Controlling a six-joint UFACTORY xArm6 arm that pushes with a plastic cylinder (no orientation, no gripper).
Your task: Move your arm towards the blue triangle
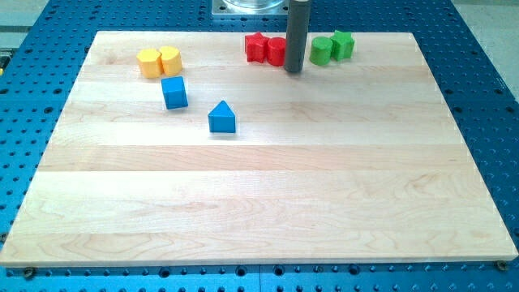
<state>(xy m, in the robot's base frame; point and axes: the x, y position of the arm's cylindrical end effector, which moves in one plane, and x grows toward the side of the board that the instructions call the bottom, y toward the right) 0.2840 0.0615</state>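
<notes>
The blue triangle (221, 118) lies on the wooden board (259, 186), left of centre in the upper half. My tip (293, 70) stands near the view's top, to the right of and above the triangle, well apart from it. The rod partly hides a red block (277, 50) just to its left. A blue cube (173, 92) sits up and to the left of the triangle.
A red star-like block (256, 47) sits next to the other red block. Two green blocks (322, 50) (343, 44) lie right of the rod. Two yellow blocks (149, 62) (170, 59) lie at the upper left. A blue perforated table (486, 81) surrounds the board.
</notes>
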